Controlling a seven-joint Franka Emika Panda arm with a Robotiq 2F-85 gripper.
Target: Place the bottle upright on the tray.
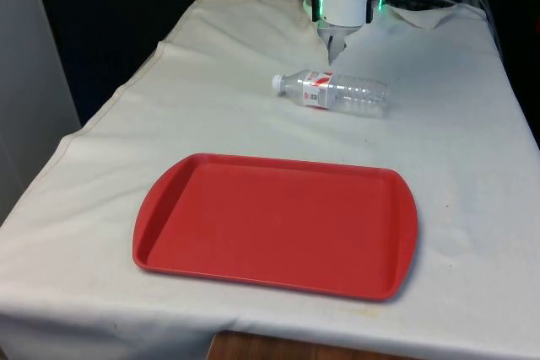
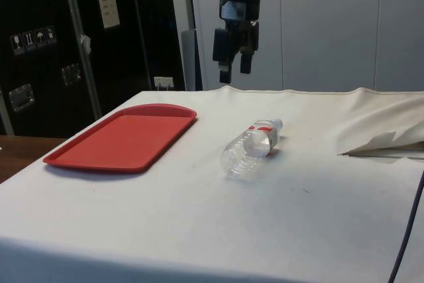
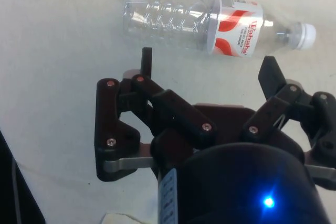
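Above the lying bottle (image 2: pixel 251 148), gripper (image 2: pixel 234 71) hangs open, arm cropped.

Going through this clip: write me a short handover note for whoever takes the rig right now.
Gripper: open, holding nothing, hanging above the cloth just behind the bottle.
Bottle: clear plastic, white cap on, lying on its side on the white cloth, cap toward the front view's left.
Tray: red, nothing on it.
Done: approach only.
Left: come down over the bottle, grasp it, carry it to the tray, set it upright, release.
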